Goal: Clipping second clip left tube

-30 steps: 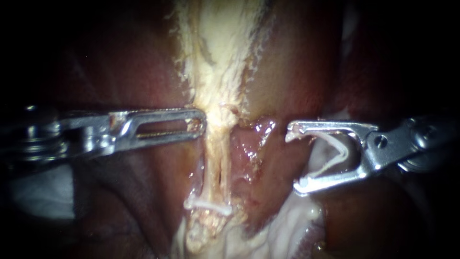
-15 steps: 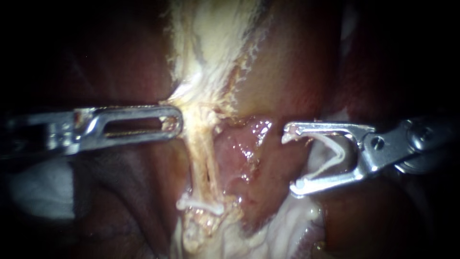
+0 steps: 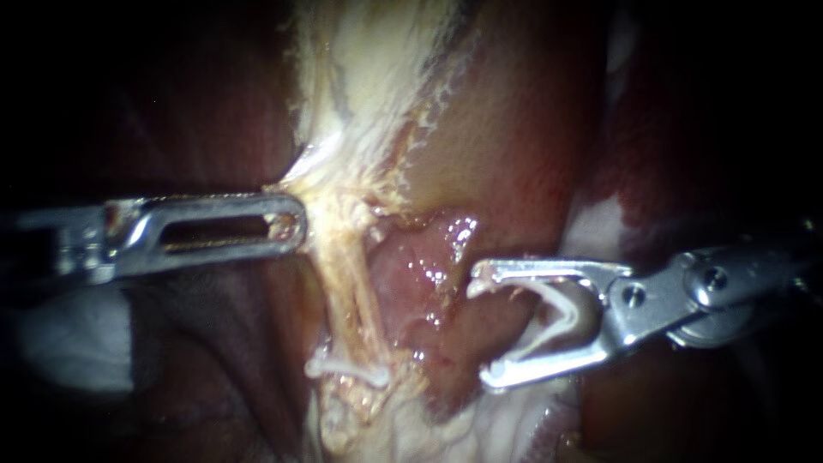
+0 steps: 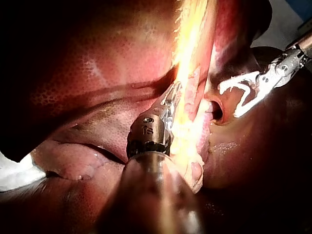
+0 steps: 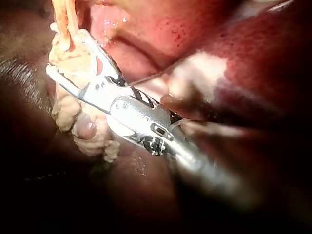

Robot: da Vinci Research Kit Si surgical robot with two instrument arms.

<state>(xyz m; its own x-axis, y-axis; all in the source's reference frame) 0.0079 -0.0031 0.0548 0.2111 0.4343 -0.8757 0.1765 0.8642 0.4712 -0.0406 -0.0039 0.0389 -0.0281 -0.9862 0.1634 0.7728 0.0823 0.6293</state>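
Pale stringy tubes (image 3: pixel 353 291) run down from the whitish gallbladder neck (image 3: pixel 369 94) to a white clip (image 3: pixel 347 369) that lies across them low down. My left instrument (image 3: pixel 296 225) comes in level from the left, its slotted jaws shut on the pale tissue at the top of the tubes and holding it taut. My right instrument (image 3: pixel 482 330) holds a white V-shaped clip (image 3: pixel 557 317) between wide-set jaws, a short way right of the tubes and not touching them. In the left wrist view my left instrument (image 4: pixel 173 95) grips the pale band, and my right instrument (image 4: pixel 229 101) stands beside it.
Dark red liver (image 3: pixel 523 129) surrounds the field on both sides. A glistening pink hollow (image 3: pixel 429 257) lies between the tubes and my right instrument. Lumpy pale fat (image 5: pixel 83 131) hangs below the clipped end in the right wrist view.
My left instrument has drawn the gripped tissue leftward, slanting the tubes. My right instrument has moved left and down with its clip, closer to the tubes.
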